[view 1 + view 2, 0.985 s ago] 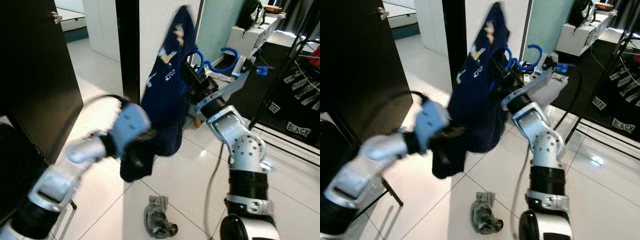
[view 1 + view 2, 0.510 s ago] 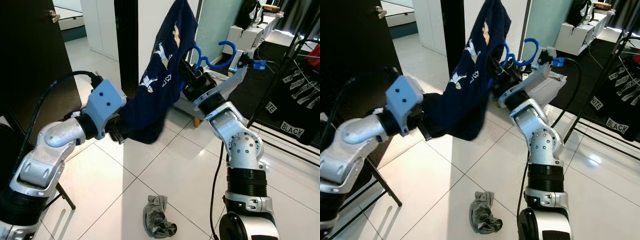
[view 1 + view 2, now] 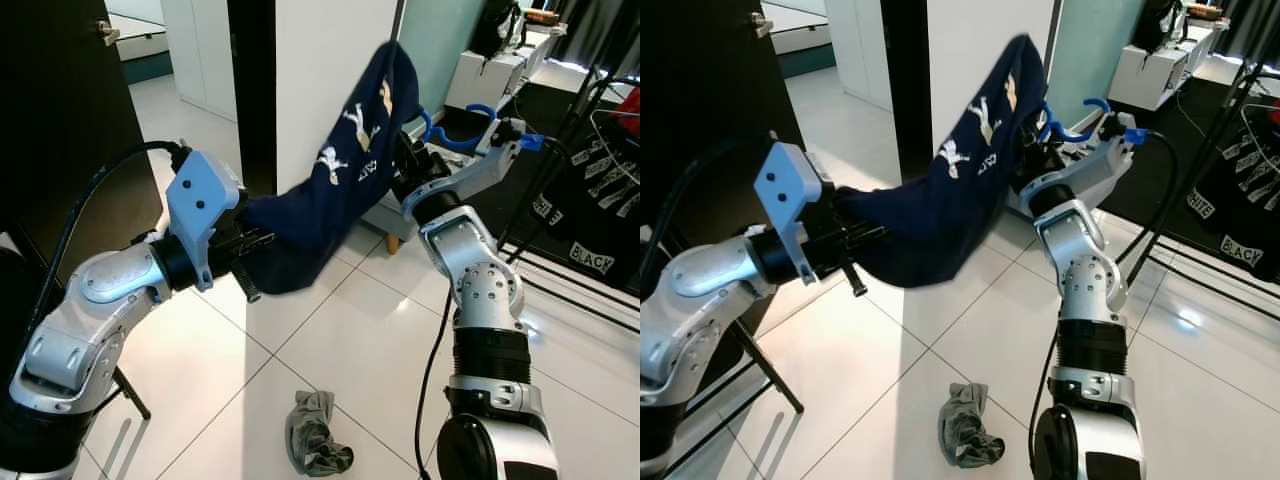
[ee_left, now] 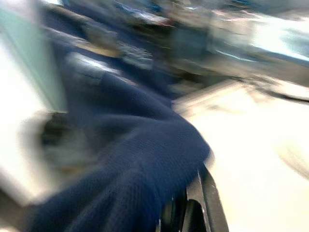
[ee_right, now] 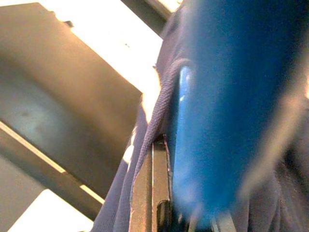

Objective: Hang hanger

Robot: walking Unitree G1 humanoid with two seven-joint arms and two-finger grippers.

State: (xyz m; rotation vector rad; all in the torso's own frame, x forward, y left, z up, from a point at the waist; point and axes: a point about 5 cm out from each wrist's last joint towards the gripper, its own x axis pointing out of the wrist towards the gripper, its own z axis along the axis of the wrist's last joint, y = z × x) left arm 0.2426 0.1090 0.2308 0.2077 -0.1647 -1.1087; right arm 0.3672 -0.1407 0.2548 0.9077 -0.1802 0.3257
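Silver arms, blue wrist housings

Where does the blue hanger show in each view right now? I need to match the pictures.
Left eye view: blue hanger, upper right, at the right tool, behind the navy garment.
Right eye view: upper right of centre, same spot.
Left wrist view: too blurred to tell; navy fabric up close.
Right wrist view: large blue bar beside the tool's finger.
Shared landmark: the navy garment.

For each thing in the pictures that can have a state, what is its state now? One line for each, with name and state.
Navy garment: off the floor, stretched between both grippers.
Blue hanger: held up at the garment's top end, not yet hung.
Left gripper: shut on the garment's lower end.
Right gripper: shut on the hanger.
Grey cloth: crumpled on the floor tiles.
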